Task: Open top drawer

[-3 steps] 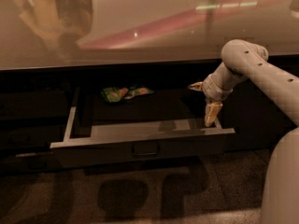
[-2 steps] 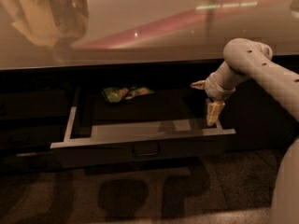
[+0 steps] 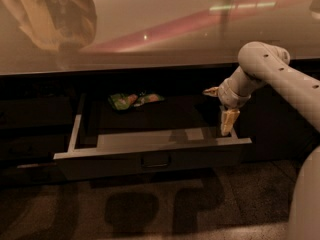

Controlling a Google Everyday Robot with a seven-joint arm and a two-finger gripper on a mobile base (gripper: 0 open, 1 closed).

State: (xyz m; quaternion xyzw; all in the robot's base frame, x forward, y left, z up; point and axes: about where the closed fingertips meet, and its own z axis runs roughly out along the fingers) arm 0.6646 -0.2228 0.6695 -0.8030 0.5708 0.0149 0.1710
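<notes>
Top drawer (image 3: 150, 146) sits directly under the counter (image 3: 160, 29) and is pulled well out, with the long grey tray exposed and the front panel facing outward. My read on handling: rigid box on slides, no flex, moves along one axis only, moderate weight with low rolling resistance. Contents look light: just a green packet (image 3: 125, 100) lying at the back of the tray, well apart from everything else. It shouldn't shift much. The natural grab point is the small rectangular pull handle (image 3: 156, 160) centred on the front. It is shallow and probably slick, so a pinch there needs good alignment. The top rim of the front panel or the side walls are alternatives for a hook-and-pull. The gripper (image 3: 229, 122) is nowhere near the handle. It hangs pointing down at the right end of the tray, just inside the right side wall near the front corner, with the arm (image 3: 280, 76) coming in from the right. It's fully open. It doesn't appear to hold anything, and contact with the side wall or the tray bottom is possible but can't be confirmed. Judging by extension, the opening looks mostly or fully done.
</notes>
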